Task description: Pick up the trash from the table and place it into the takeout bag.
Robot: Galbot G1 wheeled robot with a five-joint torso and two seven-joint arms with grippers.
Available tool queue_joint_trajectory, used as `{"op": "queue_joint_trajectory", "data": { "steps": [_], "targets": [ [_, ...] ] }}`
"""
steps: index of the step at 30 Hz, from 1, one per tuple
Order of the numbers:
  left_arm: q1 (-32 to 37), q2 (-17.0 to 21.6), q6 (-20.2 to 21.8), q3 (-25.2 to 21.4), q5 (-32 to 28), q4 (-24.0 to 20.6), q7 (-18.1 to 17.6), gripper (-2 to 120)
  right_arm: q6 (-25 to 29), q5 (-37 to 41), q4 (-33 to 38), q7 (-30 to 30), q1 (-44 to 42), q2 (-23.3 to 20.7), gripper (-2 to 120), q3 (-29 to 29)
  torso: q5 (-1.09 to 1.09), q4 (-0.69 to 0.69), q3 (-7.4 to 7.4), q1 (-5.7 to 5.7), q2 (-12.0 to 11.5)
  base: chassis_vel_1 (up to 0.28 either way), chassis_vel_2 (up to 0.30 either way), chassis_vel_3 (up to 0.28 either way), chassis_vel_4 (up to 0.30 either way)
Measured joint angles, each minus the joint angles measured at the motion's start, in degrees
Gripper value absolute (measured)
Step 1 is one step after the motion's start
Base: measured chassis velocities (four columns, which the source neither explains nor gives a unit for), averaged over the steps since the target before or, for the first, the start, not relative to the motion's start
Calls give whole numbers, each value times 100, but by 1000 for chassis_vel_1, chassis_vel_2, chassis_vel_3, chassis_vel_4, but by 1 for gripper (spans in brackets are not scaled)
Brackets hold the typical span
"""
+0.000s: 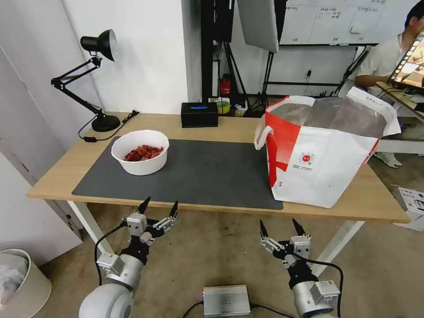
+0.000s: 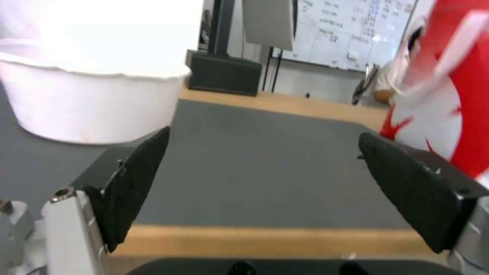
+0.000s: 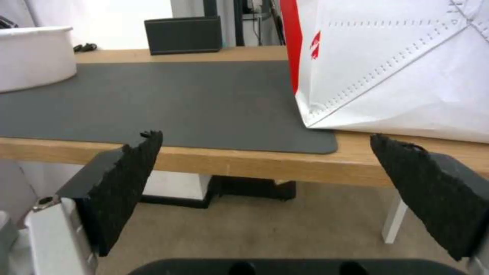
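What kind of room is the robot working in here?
Probably an office or lab set up for filming: a whiteboard covered in writing, a lighting stand with a softbox behind the table, and a desk lamp on it.

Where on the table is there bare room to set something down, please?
The widest free patch is the mat between the bowl and the bag. Bare wood lies between the lamp and the box. The bag crowds the right end.
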Motion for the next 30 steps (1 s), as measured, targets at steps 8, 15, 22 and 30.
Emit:
{"op": "queue_joint_trajectory", "data": {
  "steps": [8,15,22,30],
  "targets": [
    [-255,508,706,-473,-330,-140,-662,100,-4,5,0,-5,3,-2,100,3,-1,0,0,0,-1,0,0,0,0],
    [-382,1058,1250,-870,-1271,-211,-1206,100,-6,8,0,-8,4,-2,100,4,0,1,0,0,-1,0,0,0,0],
    [-1317,1958,1798,-765,-2954,300,-2014,100,-7,11,2,-11,5,-3,100,5,-2,1,0,0,-1,0,0,0,0],
    [-2720,2628,2201,-222,-4194,1051,-2652,100,-7,12,4,-11,5,-3,100,5,-1,0,0,0,-1,0,0,0,0]
  ]
}}
